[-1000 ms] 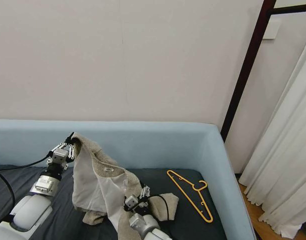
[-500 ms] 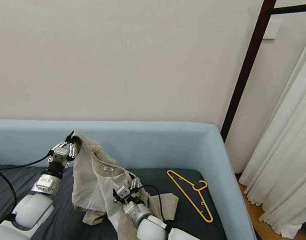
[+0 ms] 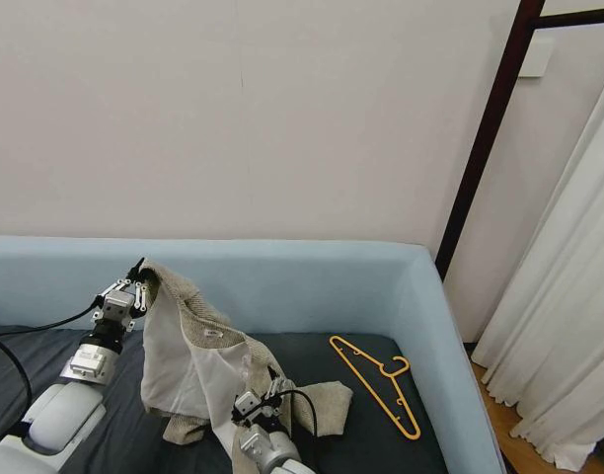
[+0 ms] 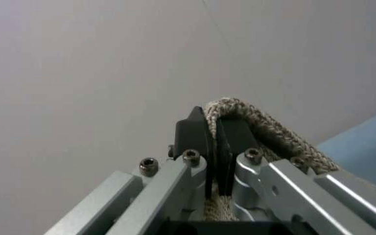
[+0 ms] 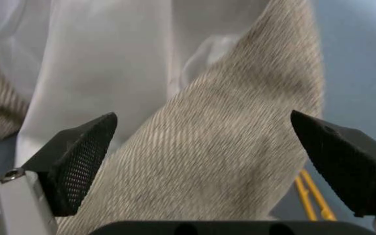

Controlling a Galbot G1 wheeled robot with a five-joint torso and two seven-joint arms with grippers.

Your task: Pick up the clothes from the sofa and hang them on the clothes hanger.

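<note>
Left gripper: held up on the robot's left, in front of the sofa back; pinched tight on the top edge of the jacket.
Left fingers: black pads pressed close together, with woven cloth squeezed between them and looped over the top.
Jacket: beige and woven, with white lining showing; hung down from the left gripper, with its lower part crumpled on the seat.
Right gripper: low down, close to the bottom part of the jacket; spread wide, with nothing held.
Right fingers: one black pad on each side of a strip of beige cloth; could not tell if touching it.
Hanger: orange; lay flat on the seat, just beside the jacket on the robot's right, with a small gap between.
Sofa: light blue back and side, with a dark seat.
Wall: plain and pale, behind the sofa.
Pole: dark and slanted, past the sofa's right end.
Curtain: white, hung on the far right beside the pole.
</note>
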